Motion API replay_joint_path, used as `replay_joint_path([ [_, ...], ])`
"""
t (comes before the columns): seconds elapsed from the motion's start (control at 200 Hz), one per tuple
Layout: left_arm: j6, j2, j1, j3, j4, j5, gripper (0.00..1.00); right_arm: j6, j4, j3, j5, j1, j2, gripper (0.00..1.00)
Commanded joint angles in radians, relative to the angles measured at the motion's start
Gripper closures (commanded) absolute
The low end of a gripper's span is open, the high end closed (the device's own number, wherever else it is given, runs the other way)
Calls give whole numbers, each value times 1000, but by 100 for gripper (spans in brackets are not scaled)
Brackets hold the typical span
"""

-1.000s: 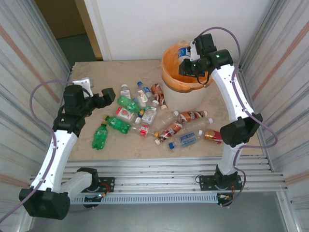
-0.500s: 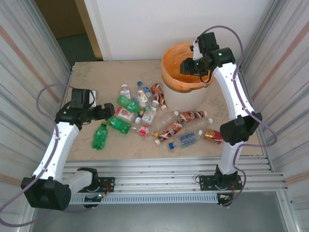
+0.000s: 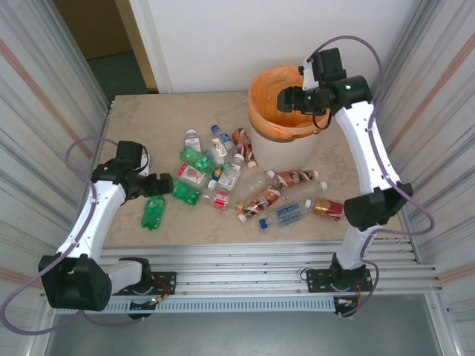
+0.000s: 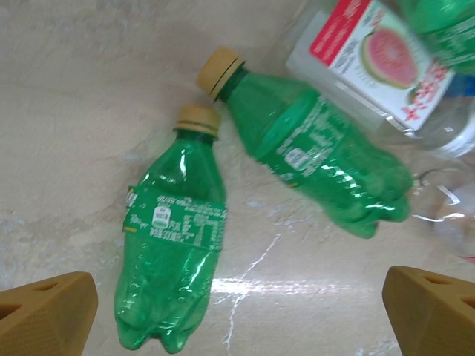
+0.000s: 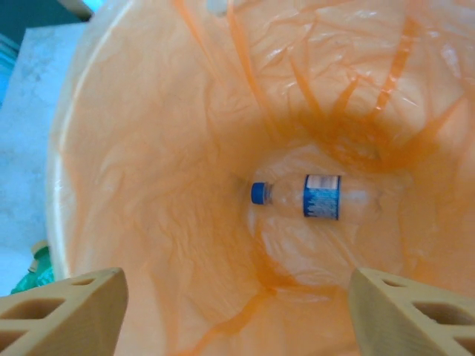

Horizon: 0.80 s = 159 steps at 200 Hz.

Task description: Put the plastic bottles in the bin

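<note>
A beige marble-veined surface (image 3: 148, 119) is flanked by striped curtains and backed by a plain white wall (image 3: 223, 37).

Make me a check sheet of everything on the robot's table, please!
Surface: beige stone-look table, with bottles scattered across its middle.
Job's things: many bottles lie on the table; one blue-capped bottle lies at the bottom of the orange-lined bin.
Clutter: nothing seen.
Grippers: left gripper open above two green bottles; right gripper open over the bin, holding nothing.
Cables: a purple cable loops off each arm.
Surroundings: striped curtains on both sides, white wall behind.
</note>
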Motion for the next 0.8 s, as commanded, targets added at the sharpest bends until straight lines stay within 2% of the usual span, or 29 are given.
replay_joint_path([
  [0.0, -29, 29, 10, -26, -7, -40, 1, -6, 76, -75, 43, 2, -135, 15],
  [0.175, -70, 89, 82, -100, 60, 41, 1, 7, 166, -218, 92, 5, -288, 0],
  [0.466, -60, 191, 87, -97, 30, -6, 1, 36, 248, -362, 136, 6, -456, 2],
  [0.792, -50, 350, 86, -45, 6, -19, 1, 36, 276, -401, 155, 7, -525, 2],
])
